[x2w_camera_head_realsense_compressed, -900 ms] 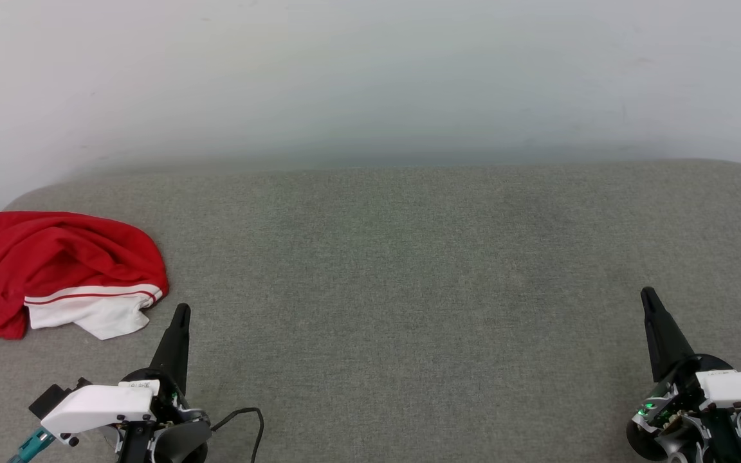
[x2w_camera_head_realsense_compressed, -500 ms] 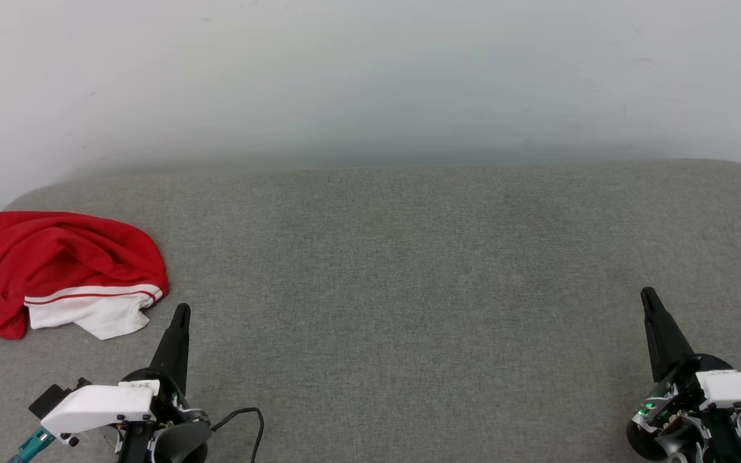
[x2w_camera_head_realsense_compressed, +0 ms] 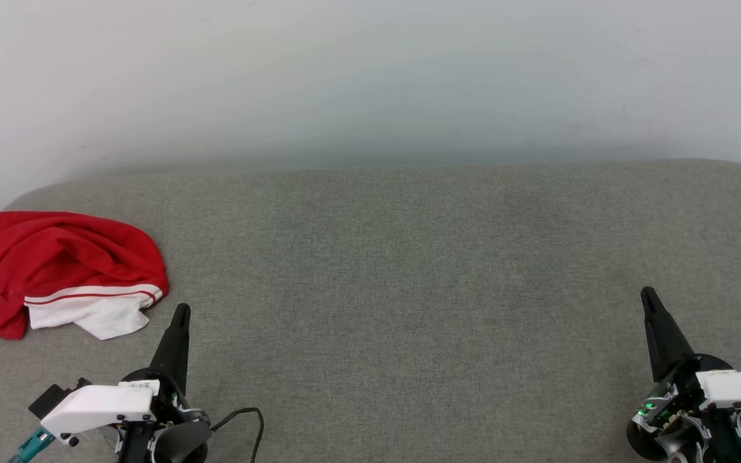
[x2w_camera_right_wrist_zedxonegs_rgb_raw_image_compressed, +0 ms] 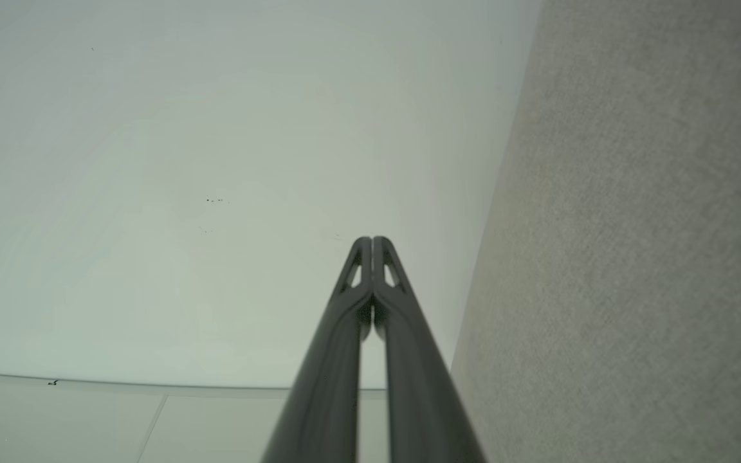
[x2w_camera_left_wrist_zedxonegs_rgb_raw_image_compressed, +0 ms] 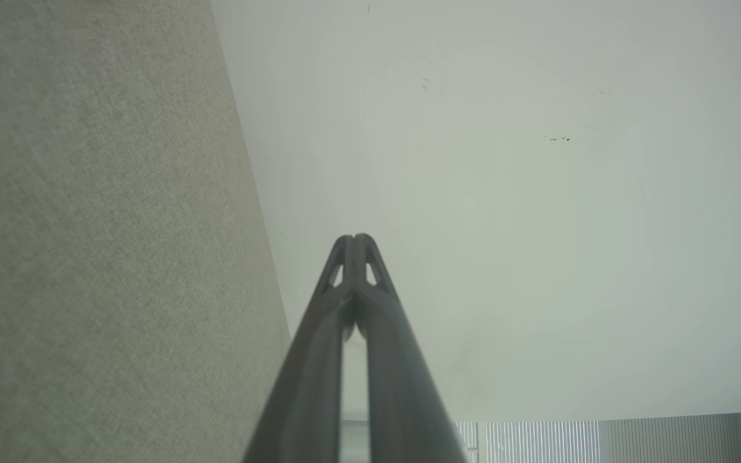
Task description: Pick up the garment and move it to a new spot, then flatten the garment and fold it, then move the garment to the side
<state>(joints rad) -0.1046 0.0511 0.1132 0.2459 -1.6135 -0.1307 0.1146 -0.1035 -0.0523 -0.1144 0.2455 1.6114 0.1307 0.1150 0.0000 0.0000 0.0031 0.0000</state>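
The garment, red with a white striped sleeve showing at its front, lies crumpled at the far left of the grey padded surface in the head view. My left gripper stands at the lower left, just right of the sleeve and apart from it, fingertips pressed together. In the left wrist view that gripper is shut with nothing in it. My right gripper stands at the lower right, far from the garment. Its wrist view shows it shut and empty too.
A pale wall rises behind the grey surface. The surface's rounded left corner sits just behind the garment. A black cable loops beside my left wrist.
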